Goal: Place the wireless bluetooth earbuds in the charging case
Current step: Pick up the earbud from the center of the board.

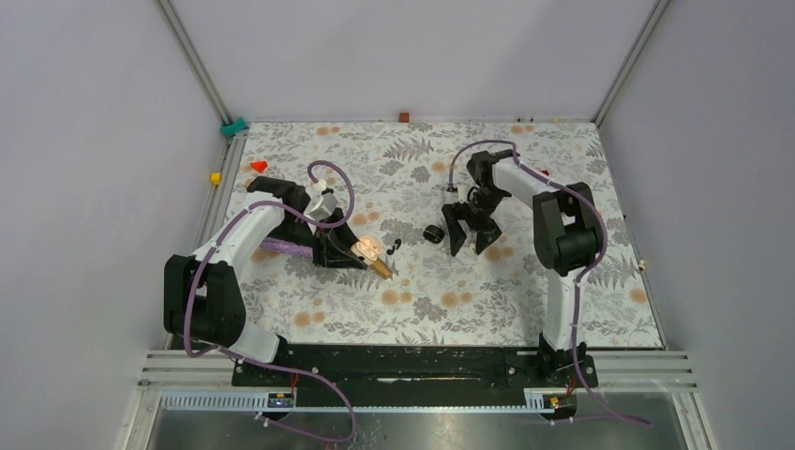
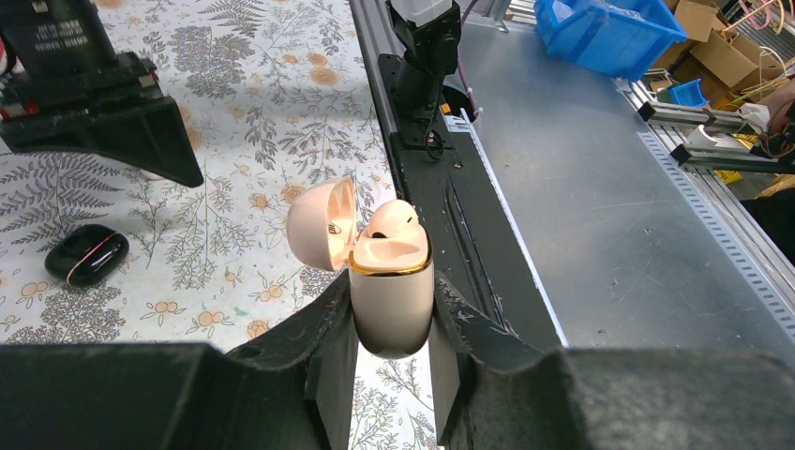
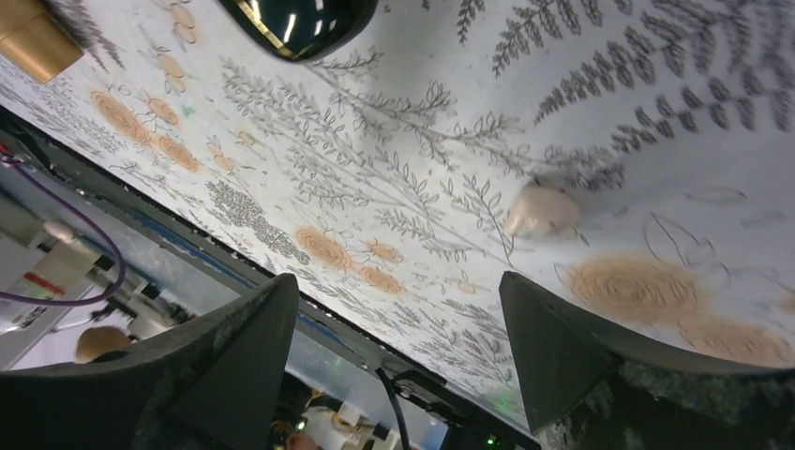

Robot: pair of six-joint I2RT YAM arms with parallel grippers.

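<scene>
In the left wrist view we see the left gripper (image 2: 392,323) closed firmly on a cream-pink charging case (image 2: 389,291), which stands upright in the middle of the frame between the two fingers. Its lid (image 2: 323,225) is swung open to the left, and one earbud (image 2: 392,220) of the same colour sits in the case. In the right wrist view the right gripper (image 3: 396,286) is spread wide with nothing between its fingers, over the flowered table (image 3: 656,112). A small cream-pink piece (image 3: 542,211) lies on the table right of centre, just above the right-hand fingertip in the frame; it is blurred, but it looks like a second earbud. A glossy black case (image 3: 300,19) lies at the top edge.
</scene>
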